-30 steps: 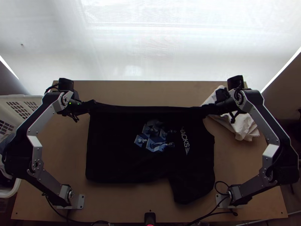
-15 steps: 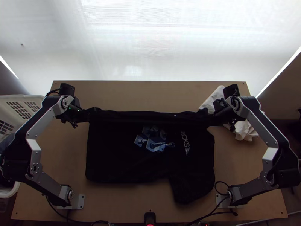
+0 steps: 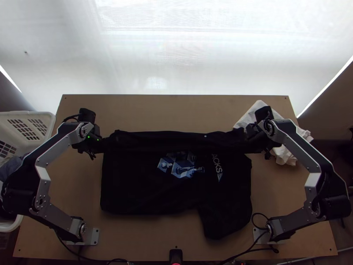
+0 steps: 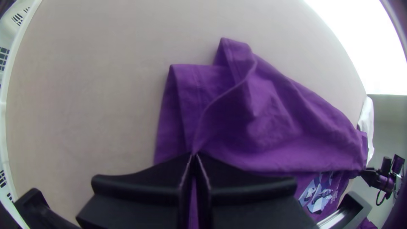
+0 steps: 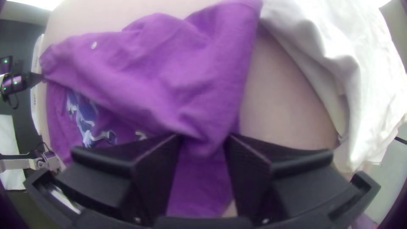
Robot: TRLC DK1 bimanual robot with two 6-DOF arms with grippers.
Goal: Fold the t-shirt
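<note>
Across the middle of the table (image 3: 176,110): dark t-shirt (image 3: 145,190), folded over, far edge rumpled, one part jutting toward the near edge. White cloth (image 3: 284,154) crumpled beside its far right corner. Left gripper (image 3: 110,142) clenched on the far left edge. Right gripper (image 3: 243,142) parted, shirt fabric between its fingers.
</note>
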